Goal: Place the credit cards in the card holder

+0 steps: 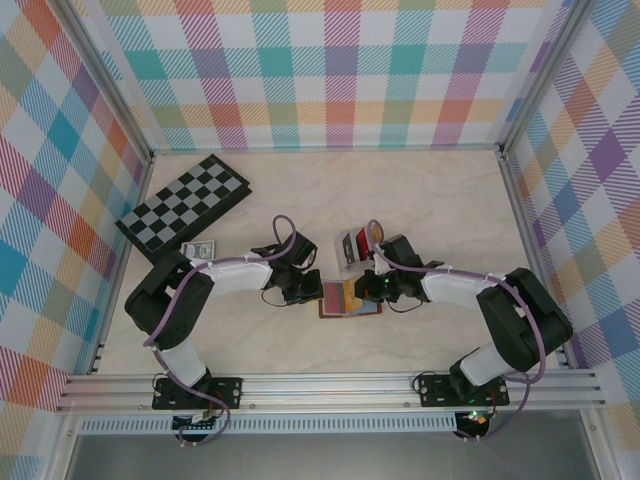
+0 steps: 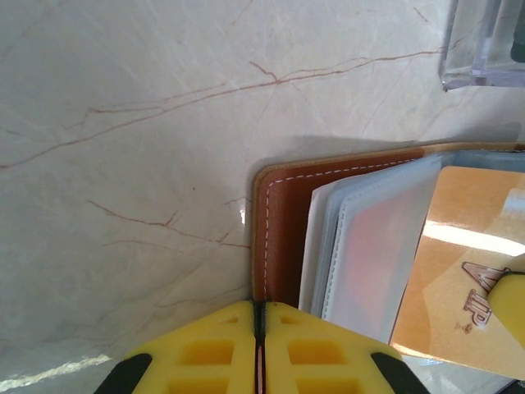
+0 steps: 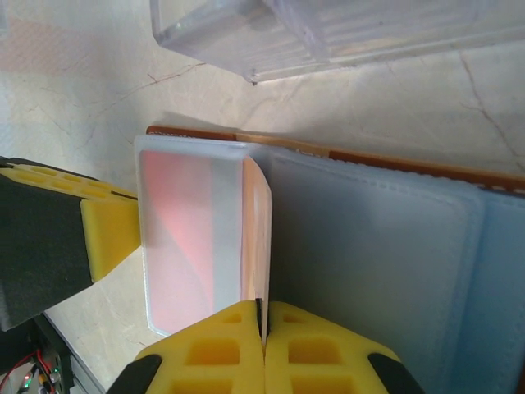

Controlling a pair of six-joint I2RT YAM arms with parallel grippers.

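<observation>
Where the holder (image 1: 350, 298) lies open on the table (image 2: 123, 164) between both arms, the left tool (image 2: 258, 349) is pinched tight on its brown leather edge; the right tool (image 3: 262, 341) is clamped on a tan card (image 2: 459, 279) (printed VIP), held on edge against the clear sleeves (image 3: 369, 246); more cards (image 1: 352, 243) stand in the tray (image 3: 328, 33) just behind.

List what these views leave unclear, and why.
Top external: card holder sides, hidden by left arm and right arm.
Left wrist: tan card, cut off by the right edge.
Right wrist: clear tray contents, cut off by the top edge.
Top external: small pack print, too small.
</observation>
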